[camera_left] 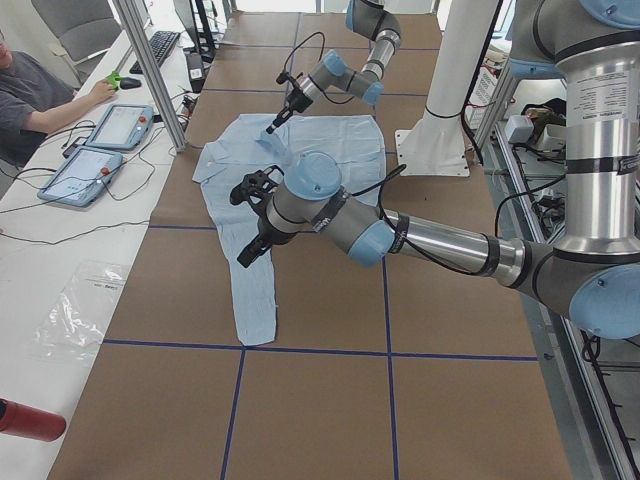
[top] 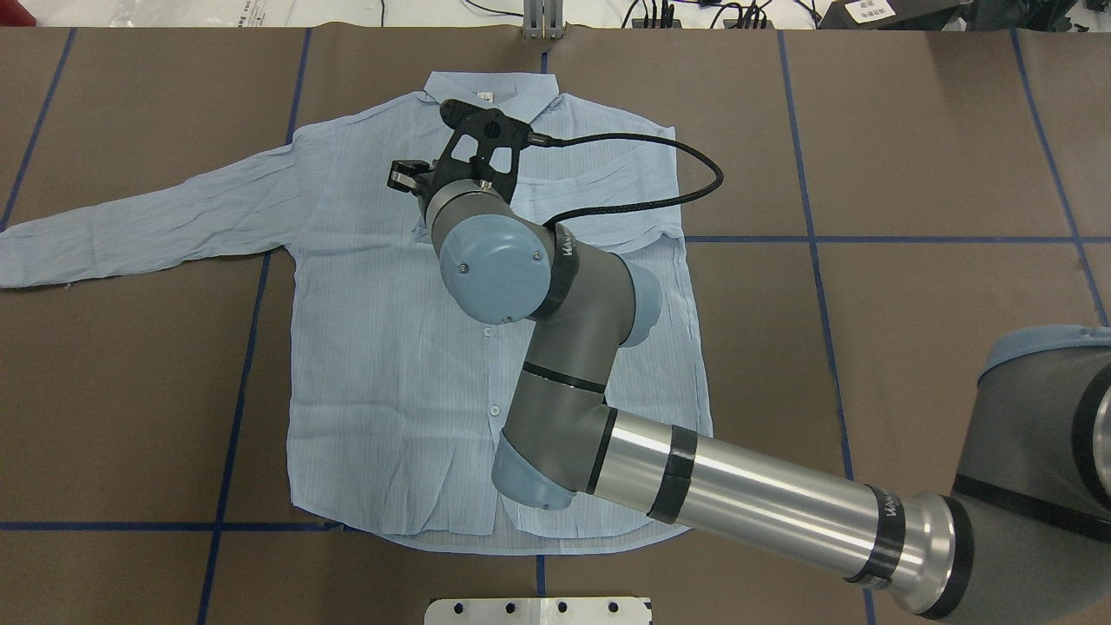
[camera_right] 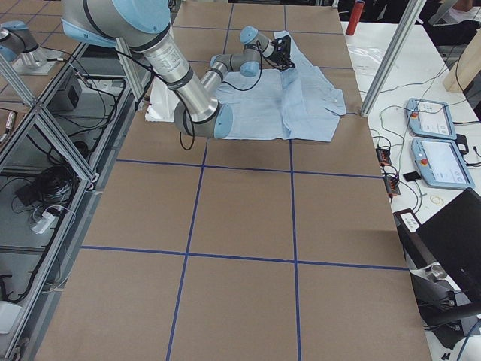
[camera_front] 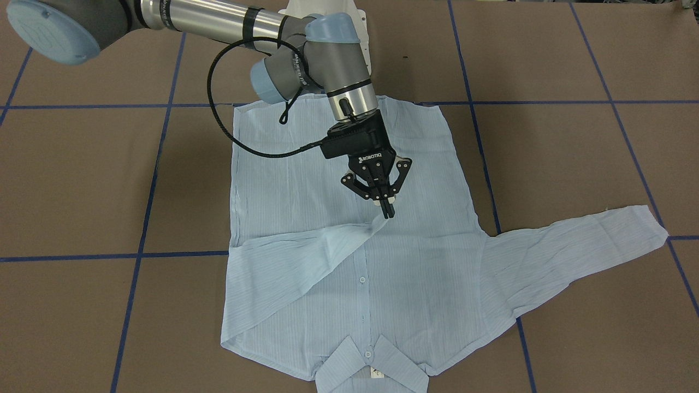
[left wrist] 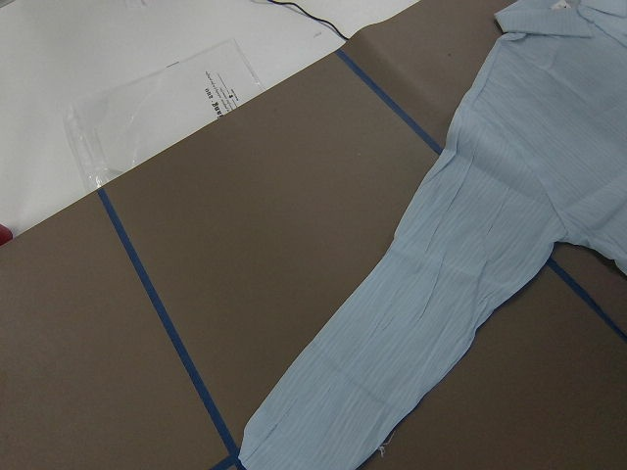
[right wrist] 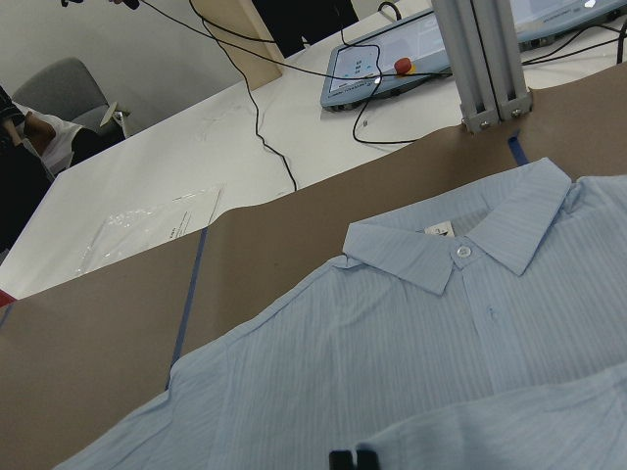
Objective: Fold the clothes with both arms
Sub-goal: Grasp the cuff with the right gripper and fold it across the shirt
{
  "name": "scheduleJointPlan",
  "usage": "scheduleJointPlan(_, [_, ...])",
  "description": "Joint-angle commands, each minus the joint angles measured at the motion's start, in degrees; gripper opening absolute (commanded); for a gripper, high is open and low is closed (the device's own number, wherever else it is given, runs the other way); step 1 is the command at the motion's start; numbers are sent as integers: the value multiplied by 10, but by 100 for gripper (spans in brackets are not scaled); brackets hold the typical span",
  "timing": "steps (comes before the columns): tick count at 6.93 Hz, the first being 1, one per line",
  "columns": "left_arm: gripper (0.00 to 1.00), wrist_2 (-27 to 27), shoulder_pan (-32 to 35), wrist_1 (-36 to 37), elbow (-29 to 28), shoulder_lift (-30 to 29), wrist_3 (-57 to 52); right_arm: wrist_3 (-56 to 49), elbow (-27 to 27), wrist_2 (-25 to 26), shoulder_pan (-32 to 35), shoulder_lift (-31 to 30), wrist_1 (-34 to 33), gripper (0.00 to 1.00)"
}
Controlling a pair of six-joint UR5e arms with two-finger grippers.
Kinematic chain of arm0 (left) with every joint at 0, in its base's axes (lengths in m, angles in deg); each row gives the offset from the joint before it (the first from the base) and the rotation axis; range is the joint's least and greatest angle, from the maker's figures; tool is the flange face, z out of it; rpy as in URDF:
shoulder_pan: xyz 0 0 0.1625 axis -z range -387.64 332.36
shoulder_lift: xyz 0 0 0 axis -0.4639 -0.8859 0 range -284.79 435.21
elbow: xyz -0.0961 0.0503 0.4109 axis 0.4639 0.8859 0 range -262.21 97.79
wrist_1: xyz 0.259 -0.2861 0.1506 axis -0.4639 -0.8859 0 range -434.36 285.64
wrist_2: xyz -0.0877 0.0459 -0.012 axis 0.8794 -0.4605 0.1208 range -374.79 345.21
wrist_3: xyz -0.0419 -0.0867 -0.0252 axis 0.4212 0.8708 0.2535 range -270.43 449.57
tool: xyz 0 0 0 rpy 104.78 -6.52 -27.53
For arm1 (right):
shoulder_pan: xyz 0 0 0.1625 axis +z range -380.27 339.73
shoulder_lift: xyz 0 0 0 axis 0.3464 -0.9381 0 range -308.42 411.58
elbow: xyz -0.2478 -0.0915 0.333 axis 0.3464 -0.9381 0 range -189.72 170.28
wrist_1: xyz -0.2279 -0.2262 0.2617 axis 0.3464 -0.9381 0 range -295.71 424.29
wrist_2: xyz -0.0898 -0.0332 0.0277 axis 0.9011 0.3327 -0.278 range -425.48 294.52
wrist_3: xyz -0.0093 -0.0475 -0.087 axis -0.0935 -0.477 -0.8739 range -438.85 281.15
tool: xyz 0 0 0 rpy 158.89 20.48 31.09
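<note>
The pale-blue shirt (camera_front: 437,273) lies flat and front up on the brown table, collar (right wrist: 451,250) away from the robot. One sleeve (camera_front: 306,251) is drawn across the chest. Its cuff ends at my right gripper (camera_front: 388,212), which is shut on it over the shirt's middle. The shut fingertips (right wrist: 353,456) show low in the right wrist view. The other sleeve (top: 139,230) lies stretched out sideways. My left gripper (camera_left: 250,250) shows only in the exterior left view, above that sleeve. I cannot tell whether it is open or shut.
Blue tape lines (camera_front: 480,164) divide the brown table cover. A white pedestal (camera_left: 435,140) stands at the robot side. Beyond the far edge are an aluminium post (right wrist: 480,59), tablets (camera_left: 110,125), a clear bag (left wrist: 157,108) and a seated person (camera_left: 40,100).
</note>
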Motion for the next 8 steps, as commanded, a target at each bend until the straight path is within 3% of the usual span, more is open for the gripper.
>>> scheduleJointPlan(1, [100, 0, 0, 0, -3, 0, 1, 5, -54, -3, -9, 41, -2, 70])
scheduleJointPlan(2, [100, 0, 0, 0, -4, 0, 1, 6, -74, -3, -9, 67, -17, 99])
scheduleJointPlan(3, [100, 0, 0, 0, -4, 0, 3, 6, -74, -5, -8, 94, -82, 100])
scheduleJointPlan(5, [100, 0, 0, 0, -7, -1, 4, 7, -74, -29, 4, 113, -115, 100])
scheduleJointPlan(8, [100, 0, -11, -5, -46, -3, 18, 9, -33, -236, 121, 95, -263, 100])
